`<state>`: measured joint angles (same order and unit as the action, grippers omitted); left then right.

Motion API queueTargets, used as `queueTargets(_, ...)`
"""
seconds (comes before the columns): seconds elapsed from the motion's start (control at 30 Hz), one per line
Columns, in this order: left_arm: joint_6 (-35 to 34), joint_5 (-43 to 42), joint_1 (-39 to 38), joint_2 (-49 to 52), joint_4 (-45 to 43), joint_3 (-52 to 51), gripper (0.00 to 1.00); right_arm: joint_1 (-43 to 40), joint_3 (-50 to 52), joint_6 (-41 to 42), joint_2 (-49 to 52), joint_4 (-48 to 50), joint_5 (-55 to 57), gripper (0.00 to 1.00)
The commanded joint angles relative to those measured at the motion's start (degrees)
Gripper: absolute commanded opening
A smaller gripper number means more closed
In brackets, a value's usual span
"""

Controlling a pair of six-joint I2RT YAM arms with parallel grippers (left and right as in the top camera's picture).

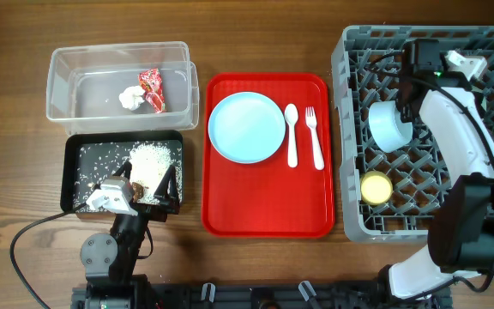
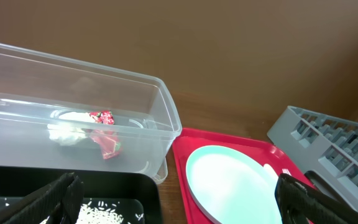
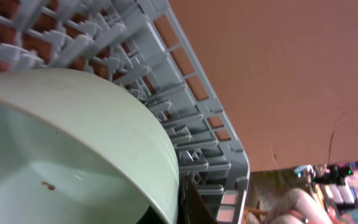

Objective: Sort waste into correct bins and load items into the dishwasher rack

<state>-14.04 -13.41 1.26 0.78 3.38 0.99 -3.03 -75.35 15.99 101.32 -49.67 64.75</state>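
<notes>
Even, bright light; soft shadows; wrist views slightly blurred.

A: Bkgd, quick?
B: Wood table (image 1: 256, 34), mid-brown, grain running left-right. It fills the overhead view edge to edge.
A: Light?
B: Soft and even. Shadows on the table are faint and short.
A: Anything past the table?
B: Only in the right wrist view. Beyond the table's edge there's a blurred strip of room (image 3: 347, 180), pink and blue patches w/ small bright dots. Pale rounded shape (image 3: 291, 208) just beside it, can't tell what. Thin dark line (image 3: 332, 140) on the table top nr that edge.
</notes>
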Motion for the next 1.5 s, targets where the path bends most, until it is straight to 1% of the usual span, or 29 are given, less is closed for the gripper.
queueTargets(0.0,0.15,-0.07,0.46,-0.61,-0.35,-0.66,1.0,2.95,0.0,-0.81,1.62,-0.09,1.29,0.04)
queueTargets(0.33,0.15,-0.07,0.46,-0.61,-0.35,-0.66,1.0,5.6,0.0,-0.74,1.66,-1.92,0.76,0.04)
queueTargets(0.37,0.15,-0.07,0.48,-0.61,-0.35,-0.66,1.0,5.86,0.0,-0.61,1.66,-2.45,0.72,0.05)
queueTargets(0.5,0.15,-0.07,0.46,-0.61,-0.35,-0.66,1.0,6.54,0.0,2.32,1.66,-5.49,-2.97,0.16)
queueTargets(0.57,0.15,-0.07,0.48,-0.61,-0.35,-0.66,1.0,6.51,0.0,4.15,1.66,-6.82,-4.26,0.15)
queueTargets(0.6,0.15,-0.07,0.46,-0.61,-0.35,-0.66,1.0,6.51,0.0,4.55,1.66,-7.17,-4.24,0.06)
queueTargets(0.63,0.15,-0.07,0.48,-0.61,-0.35,-0.66,1.0,6.51,0.0,4.55,1.66,-7.21,-4.17,0.04)
queueTargets(0.87,0.15,-0.07,0.48,-0.61,-0.35,-0.66,1.0,5.88,0.0,4.44,1.53,-7.37,1.84,0.04)
queueTargets(1.03,0.15,-0.07,0.48,-0.61,-0.35,-0.66,1.0,3.1,0.0,2.91,1.55,-5.88,5.92,0.04)
queueTargets(1.13,0.15,-0.07,0.46,-0.61,-0.35,-0.66,1.0,1.38,0.0,0.44,1.55,-3.8,5.92,0.04)
queueTargets(1.33,0.15,-0.07,0.48,-0.61,-0.35,-0.66,1.0,0.09,0.0,-1.16,1.55,-2.62,6.16,0.04)
queueTargets(1.47,0.15,-0.07,0.48,-0.61,-0.35,-0.66,1.0,0.2,0.0,-1.25,1.55,-3.54,5.95,0.04)
